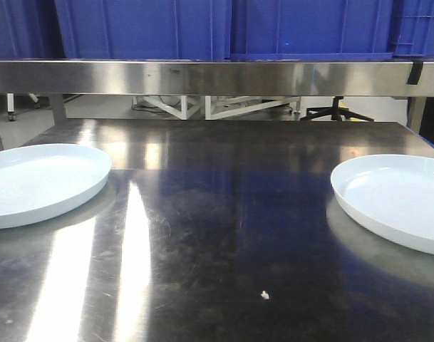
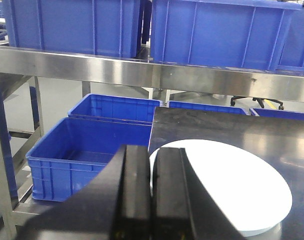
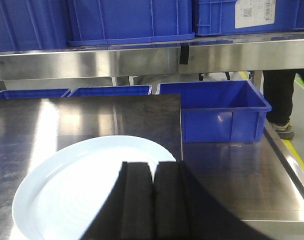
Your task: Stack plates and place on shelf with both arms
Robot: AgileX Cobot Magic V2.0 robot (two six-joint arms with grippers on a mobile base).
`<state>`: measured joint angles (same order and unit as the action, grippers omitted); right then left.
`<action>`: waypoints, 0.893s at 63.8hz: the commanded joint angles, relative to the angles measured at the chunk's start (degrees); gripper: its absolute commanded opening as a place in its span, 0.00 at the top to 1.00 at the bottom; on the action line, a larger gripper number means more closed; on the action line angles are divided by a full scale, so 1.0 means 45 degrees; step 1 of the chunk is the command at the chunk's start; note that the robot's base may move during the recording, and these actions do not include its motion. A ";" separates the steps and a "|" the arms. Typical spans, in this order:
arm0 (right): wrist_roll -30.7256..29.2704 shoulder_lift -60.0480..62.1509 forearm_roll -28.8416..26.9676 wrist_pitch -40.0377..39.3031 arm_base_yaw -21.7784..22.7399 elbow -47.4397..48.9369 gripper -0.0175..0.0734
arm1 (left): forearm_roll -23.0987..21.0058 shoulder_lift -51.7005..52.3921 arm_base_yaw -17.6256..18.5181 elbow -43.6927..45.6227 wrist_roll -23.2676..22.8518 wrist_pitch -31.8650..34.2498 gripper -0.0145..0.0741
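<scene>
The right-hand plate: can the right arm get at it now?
Probably yes. The right gripper hangs over the plate, by its near rim; nothing lies between them, though the jaws look shut and would need opening.

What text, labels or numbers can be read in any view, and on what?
White label on a blue crate up on the shelf, right wrist view: printed lines and a code block, too small to read.
No text visible on the left plate, the right plate or the steel table.
</scene>
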<state>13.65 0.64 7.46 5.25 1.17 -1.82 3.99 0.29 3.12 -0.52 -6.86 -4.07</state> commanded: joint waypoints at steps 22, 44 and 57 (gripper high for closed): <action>-0.0077 0.0148 0.0108 -0.1066 0.0019 0.0029 0.75 | 0.0594 -0.0237 0.0021 0.1557 -0.0105 0.0904 0.74; -0.0077 0.0148 0.0108 -0.1066 0.0019 0.0029 0.75 | 0.0633 -0.3492 0.0021 0.4595 -0.0105 -0.1323 0.74; -0.0077 0.0148 0.0108 -0.1066 0.0019 0.0029 0.75 | 0.0603 -0.6500 0.0021 0.6292 -0.0105 -0.3523 0.74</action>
<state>13.65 0.64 7.46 5.25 1.17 -1.82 7.08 -23.73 3.12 23.38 -6.86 -20.31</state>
